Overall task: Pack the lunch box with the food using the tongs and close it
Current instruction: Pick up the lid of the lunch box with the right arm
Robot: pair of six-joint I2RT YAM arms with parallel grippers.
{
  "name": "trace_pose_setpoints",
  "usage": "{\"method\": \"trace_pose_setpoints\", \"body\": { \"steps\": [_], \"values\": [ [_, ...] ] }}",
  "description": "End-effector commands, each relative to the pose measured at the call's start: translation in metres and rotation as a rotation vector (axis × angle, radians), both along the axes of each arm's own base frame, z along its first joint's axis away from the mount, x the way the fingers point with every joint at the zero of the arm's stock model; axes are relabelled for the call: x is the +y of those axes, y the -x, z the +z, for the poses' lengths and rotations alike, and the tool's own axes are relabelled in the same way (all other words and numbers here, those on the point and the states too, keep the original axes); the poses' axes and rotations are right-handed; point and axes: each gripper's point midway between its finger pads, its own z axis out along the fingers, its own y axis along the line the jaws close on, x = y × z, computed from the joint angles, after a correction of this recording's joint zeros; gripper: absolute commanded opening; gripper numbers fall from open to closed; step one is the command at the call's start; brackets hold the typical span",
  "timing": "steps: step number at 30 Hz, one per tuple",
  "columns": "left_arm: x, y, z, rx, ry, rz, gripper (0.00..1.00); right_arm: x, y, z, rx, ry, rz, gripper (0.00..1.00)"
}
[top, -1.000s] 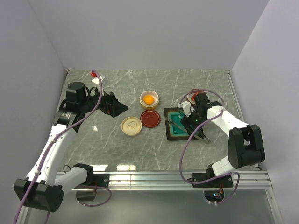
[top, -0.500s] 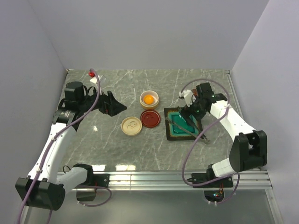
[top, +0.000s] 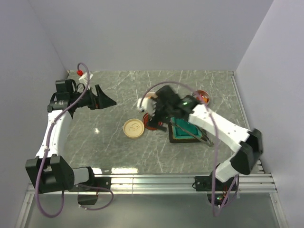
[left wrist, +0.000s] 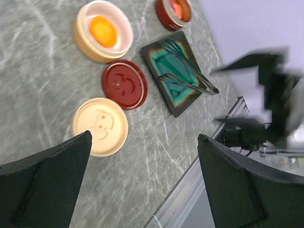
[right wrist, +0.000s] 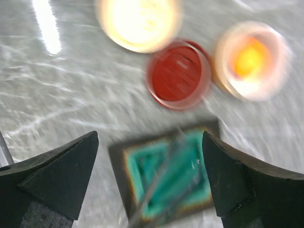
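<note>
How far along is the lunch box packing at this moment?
Not done yet, but the food is apparently in: orange piece in the cream container, red-orange pieces in the red container. In hand: nothing; left gripper and right gripper are open, empty; the tongs lie on the teal tray. Left: red lid and cream lid lie off, on the table.

Bright, even light; right wrist view motion-blurred, glare on the table (right wrist: pixel 61 114).

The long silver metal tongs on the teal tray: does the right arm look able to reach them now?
Probably yes: the right gripper hangs open close by the teal tray, and nothing covers the long silver metal tongs lying across it.
</note>
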Motion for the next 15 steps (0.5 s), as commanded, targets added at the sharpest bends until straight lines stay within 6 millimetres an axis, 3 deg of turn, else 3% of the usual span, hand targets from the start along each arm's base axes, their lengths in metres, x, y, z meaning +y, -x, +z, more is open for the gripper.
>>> {"method": "trace_pose_setpoints", "body": {
  "steps": [1,5,6,12,15],
  "values": [
    [0.018,0.0,0.008,-0.021,0.002,0.005,0.99,0.034,0.011,-0.035,-0.036,0.094,0.127,0.96],
    [0.035,-0.003,-0.001,-0.016,-0.031,0.042,0.99,0.074,0.019,-0.07,-0.047,0.152,0.237,0.93],
    [0.037,-0.003,-0.004,-0.007,-0.035,0.043,1.0,0.083,0.022,-0.087,-0.025,0.179,0.262,0.91],
    [0.043,0.001,-0.014,0.003,-0.045,0.048,1.0,0.122,0.008,-0.11,-0.028,0.17,0.318,0.87],
    [0.045,0.002,-0.017,0.004,-0.049,0.048,1.0,0.127,0.009,-0.123,-0.014,0.176,0.346,0.85]
  ]
}}
